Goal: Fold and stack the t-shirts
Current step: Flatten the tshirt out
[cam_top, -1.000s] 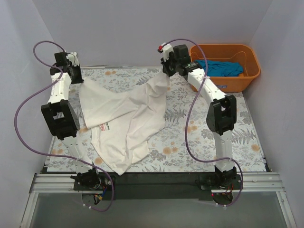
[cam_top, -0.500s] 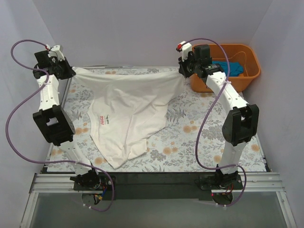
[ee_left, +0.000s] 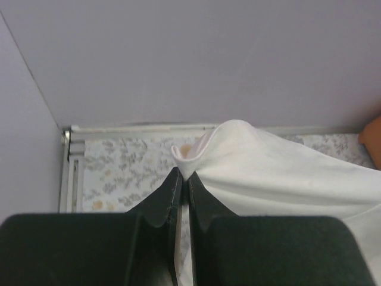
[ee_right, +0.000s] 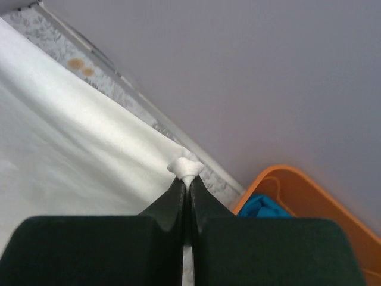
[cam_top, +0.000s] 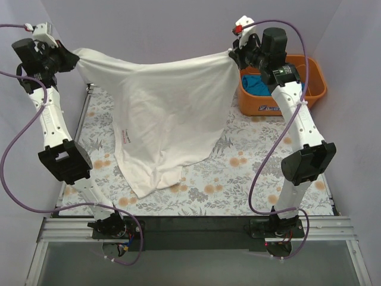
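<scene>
A large white t-shirt hangs stretched in the air between both arms, its lower part draping onto the floral table. A small red logo shows on its left side. My left gripper is shut on one upper corner, high at the far left; the pinched cloth bulges past its tips. High at the far right, my right gripper is shut on the other corner, a white tuft poking out of its tips. A teal-blue t-shirt lies in the basket.
An orange plastic basket stands at the far right corner of the table, close under my right arm; its rim shows in the right wrist view. Grey walls enclose the table at the back and both sides.
Both arms have risen and spread apart, lifting the white t-shirt off the table until its top edge is taut. Only its lower part still rests on the table.
</scene>
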Robot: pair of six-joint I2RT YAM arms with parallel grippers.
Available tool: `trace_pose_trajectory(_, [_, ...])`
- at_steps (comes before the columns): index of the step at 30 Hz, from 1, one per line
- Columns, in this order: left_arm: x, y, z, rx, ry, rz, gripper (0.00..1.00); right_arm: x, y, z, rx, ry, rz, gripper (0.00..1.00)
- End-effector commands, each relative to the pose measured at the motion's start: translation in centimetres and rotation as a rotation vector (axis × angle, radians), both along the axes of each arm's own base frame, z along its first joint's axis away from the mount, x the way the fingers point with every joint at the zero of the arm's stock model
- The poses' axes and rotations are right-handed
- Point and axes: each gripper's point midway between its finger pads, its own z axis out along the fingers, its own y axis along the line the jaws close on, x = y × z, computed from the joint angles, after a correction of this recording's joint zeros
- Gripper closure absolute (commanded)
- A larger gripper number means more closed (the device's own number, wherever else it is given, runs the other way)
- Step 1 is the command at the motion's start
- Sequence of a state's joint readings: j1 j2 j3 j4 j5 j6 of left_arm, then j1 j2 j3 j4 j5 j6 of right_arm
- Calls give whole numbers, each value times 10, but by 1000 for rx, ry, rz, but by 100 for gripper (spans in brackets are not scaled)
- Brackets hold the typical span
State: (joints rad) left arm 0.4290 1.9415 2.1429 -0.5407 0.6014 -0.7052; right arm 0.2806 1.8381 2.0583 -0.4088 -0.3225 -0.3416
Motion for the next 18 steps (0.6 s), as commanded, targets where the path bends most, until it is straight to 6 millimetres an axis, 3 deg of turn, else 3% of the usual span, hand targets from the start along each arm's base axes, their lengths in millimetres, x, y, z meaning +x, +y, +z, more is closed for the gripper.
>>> trace_pose_trajectory(1, [-13, -4, 111, 55, -280, -1, 100, -9, -21, 102, 34, -281, -54, 99])
trace_pose_trajectory(2, [-23, -10, 141, 66, -362, 2, 100, -18, -26, 126, 55, -351, -69, 99])
trace_pose_trajectory(3, [-27, -11, 147, 65, -381, 9, 100, -32, -33, 157, 82, -441, -85, 99])
trace_pose_trajectory(4, [-41, -17, 171, 82, -457, 16, 100, -35, -36, 159, 87, -457, -101, 99])
trace_pose_trajectory(5, [-57, -24, 193, 105, -531, 19, 100, -49, -43, 179, 106, -527, -119, 99])
trace_pose_trajectory(6, [-66, -27, 203, 117, -568, 27, 100, -71, -49, 208, 138, -607, -127, 99])
trace_pose_trajectory(7, [-86, -31, 224, 142, -647, 56, 100, -76, -52, 208, 140, -618, -135, 99])
trace_pose_trajectory(8, [-97, -32, 235, 158, -692, 76, 100, -101, -59, 234, 169, -696, -138, 99])
trace_pose_trajectory(13, [-200, -40, 309, 273, -1009, 285, 100, -191, -88, 272, 230, -890, -168, 99])
trace_pose_trajectory(18, [-282, -53, 336, 386, -1171, 421, 100, -272, -119, 296, 270, -1060, -224, 99])
